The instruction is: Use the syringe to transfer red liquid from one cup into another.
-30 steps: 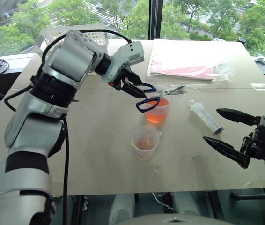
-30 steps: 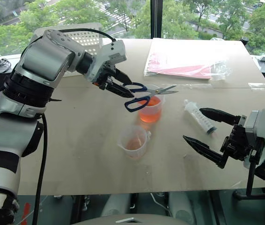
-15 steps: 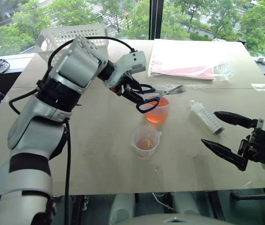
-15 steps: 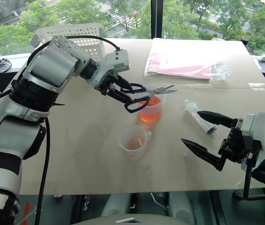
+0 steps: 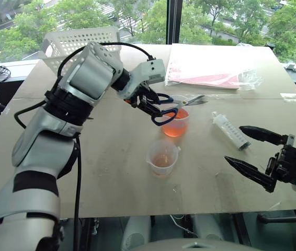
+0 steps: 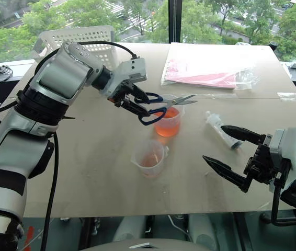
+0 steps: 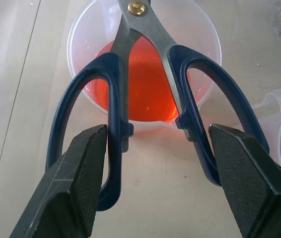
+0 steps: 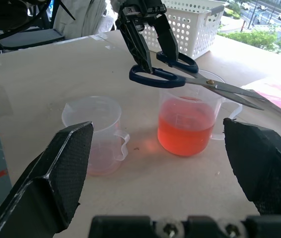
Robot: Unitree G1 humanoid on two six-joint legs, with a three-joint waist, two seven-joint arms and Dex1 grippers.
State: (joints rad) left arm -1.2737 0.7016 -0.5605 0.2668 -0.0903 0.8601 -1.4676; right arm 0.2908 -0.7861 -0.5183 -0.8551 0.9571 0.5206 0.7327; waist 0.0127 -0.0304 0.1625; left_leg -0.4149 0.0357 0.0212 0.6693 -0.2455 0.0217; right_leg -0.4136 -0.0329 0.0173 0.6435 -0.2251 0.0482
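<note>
The syringe (image 5: 230,130) lies flat on the table, right of both cups. The taller cup (image 5: 175,124) holds deep orange-red liquid (image 7: 145,84). Nearer me stands the shorter cup (image 5: 162,157) with a paler, shallow layer. Blue-handled scissors (image 5: 182,101) are held up just above the taller cup, blades pointing right. My left gripper (image 5: 156,110) is part open at the scissors, one finger inside each handle loop (image 7: 113,124). My right gripper (image 5: 234,144) hangs open near the table's front right, just short of the syringe's nozzle end, with nothing between its fingers.
A white perforated basket (image 5: 75,39) stands at the back left. At the back right, a clear plastic bag with pink sheets (image 5: 211,65) lies on the table. Bare tabletop (image 5: 111,151) stretches left of the cups, and the front edge runs close below my right gripper.
My left wrist has turned a little, and the scissors have stayed as they were over the taller cup. The right gripper, the syringe and both cups have stayed put.
</note>
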